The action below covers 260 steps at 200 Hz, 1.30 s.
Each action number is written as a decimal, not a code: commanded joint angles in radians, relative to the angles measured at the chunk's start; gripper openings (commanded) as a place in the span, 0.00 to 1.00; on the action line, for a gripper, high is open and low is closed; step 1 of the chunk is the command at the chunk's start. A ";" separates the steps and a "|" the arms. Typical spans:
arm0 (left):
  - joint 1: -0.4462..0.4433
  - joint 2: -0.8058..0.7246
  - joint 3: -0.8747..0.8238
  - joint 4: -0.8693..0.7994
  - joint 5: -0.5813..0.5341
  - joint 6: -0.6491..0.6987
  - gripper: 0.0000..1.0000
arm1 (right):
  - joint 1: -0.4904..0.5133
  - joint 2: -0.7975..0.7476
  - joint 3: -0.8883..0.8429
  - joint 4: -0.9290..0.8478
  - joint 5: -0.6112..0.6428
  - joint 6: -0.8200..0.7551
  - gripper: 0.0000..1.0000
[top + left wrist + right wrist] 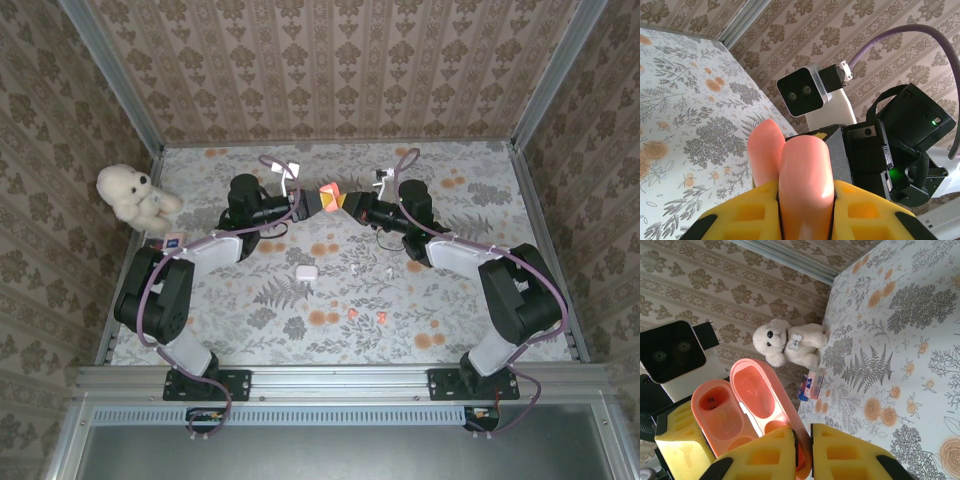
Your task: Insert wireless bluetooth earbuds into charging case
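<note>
An orange-red charging case (330, 197) hangs open in the air at the back centre, between both grippers. My left gripper (306, 203) is shut on its base (805, 170), which stands up between the yellow fingers (865, 215). My right gripper (803, 450) is shut on the edge of the raised lid (757, 387); the base (717, 412) beside it shows bare wells. On the table lie two white earbuds (358, 270) (392, 270) and two orange-red earbuds (352, 313) (382, 317). A shut white case (305, 271) lies to their left.
A white teddy bear (135, 195) sits at the far left edge, with a small blue-and-pink packet (172, 240) next to it. Metal rails and patterned walls bound the floral table (450, 300).
</note>
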 commanded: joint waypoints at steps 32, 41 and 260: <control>-0.005 0.013 -0.023 0.023 -0.034 0.004 0.24 | 0.001 -0.007 0.010 0.023 -0.008 0.012 0.07; -0.006 0.011 -0.024 0.019 -0.039 0.005 0.33 | 0.000 -0.011 0.015 -0.001 -0.001 0.010 0.02; 0.097 0.106 0.674 -1.488 0.002 0.901 0.86 | -0.028 -0.036 0.376 -0.957 0.158 -0.867 0.00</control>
